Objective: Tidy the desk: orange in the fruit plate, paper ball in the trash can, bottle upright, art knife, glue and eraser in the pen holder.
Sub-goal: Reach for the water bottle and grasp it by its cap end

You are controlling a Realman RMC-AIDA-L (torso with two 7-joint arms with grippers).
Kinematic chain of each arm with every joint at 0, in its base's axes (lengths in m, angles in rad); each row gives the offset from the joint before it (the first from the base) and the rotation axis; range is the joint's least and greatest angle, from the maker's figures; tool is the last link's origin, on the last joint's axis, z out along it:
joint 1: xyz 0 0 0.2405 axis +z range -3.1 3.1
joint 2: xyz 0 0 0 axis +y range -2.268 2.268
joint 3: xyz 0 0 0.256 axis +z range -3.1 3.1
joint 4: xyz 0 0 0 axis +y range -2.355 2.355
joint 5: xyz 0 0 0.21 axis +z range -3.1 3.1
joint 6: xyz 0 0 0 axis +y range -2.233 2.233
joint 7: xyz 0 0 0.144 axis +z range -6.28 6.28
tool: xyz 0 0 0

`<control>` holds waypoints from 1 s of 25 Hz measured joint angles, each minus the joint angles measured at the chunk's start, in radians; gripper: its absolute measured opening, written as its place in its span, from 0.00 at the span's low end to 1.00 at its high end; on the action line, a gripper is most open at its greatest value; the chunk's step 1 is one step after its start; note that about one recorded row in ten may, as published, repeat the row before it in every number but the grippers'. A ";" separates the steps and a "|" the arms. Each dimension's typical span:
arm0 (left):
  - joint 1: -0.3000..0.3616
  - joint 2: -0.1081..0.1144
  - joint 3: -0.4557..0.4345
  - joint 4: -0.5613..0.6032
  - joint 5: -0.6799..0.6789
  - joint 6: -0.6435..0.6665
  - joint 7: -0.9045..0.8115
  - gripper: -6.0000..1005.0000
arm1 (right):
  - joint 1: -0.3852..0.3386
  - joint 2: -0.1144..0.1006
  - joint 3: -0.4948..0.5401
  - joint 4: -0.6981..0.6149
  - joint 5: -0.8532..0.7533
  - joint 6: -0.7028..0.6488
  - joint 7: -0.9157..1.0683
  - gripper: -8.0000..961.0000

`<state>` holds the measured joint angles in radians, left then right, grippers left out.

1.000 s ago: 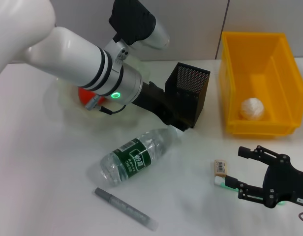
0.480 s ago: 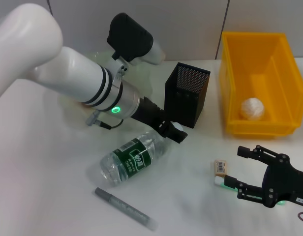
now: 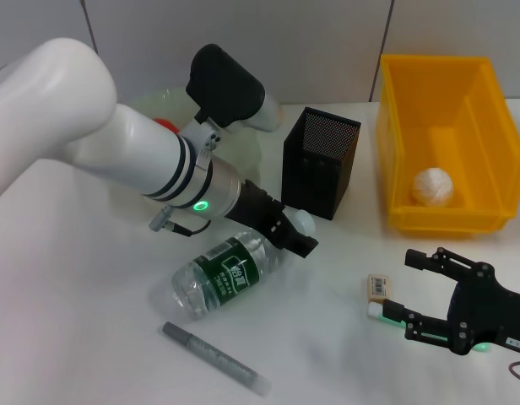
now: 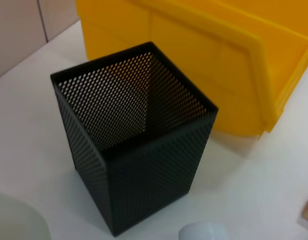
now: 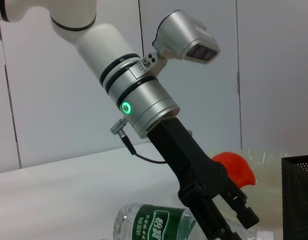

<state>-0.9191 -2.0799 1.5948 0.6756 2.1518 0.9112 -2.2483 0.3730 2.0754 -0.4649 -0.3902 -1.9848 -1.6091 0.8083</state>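
The left gripper (image 3: pixel 295 240), its jaws unreadable, is hovering at the cap end of the bottle (image 3: pixel 230 268), which is lying slantwise just before the pen holder (image 3: pixel 321 175).

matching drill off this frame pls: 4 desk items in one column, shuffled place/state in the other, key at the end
Things
1. white crumpled paper ball
2. clear plastic bottle with dark green label
3. small cream eraser block
4. black mesh square pen holder

Places or states
A. lying on its side on the table, under the left gripper
B. inside the bright yellow rectangular trash can
C. standing upright, nothing visible inside
D. flat on the table next to the right gripper

Pairs: 1-B, 2-A, 3-D, 4-C
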 joint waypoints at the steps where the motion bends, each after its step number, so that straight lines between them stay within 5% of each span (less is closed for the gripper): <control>1: 0.000 0.000 0.000 0.000 0.000 0.000 0.000 0.78 | 0.000 0.000 0.000 0.000 0.000 0.000 0.000 0.83; 11: 0.004 0.000 0.006 -0.013 -0.001 -0.006 0.001 0.75 | 0.012 0.000 -0.007 0.002 0.000 0.007 0.000 0.83; 17: 0.005 0.000 0.007 -0.012 0.002 0.009 0.002 0.64 | 0.012 0.000 -0.006 0.002 0.000 0.008 0.001 0.83; 25: 0.043 0.007 -0.005 0.075 0.008 0.098 -0.003 0.64 | 0.012 0.000 -0.003 0.002 0.000 0.007 0.002 0.83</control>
<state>-0.8761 -2.0726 1.5897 0.7511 2.1596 1.0087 -2.2513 0.3850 2.0755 -0.4681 -0.3881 -1.9850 -1.6016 0.8104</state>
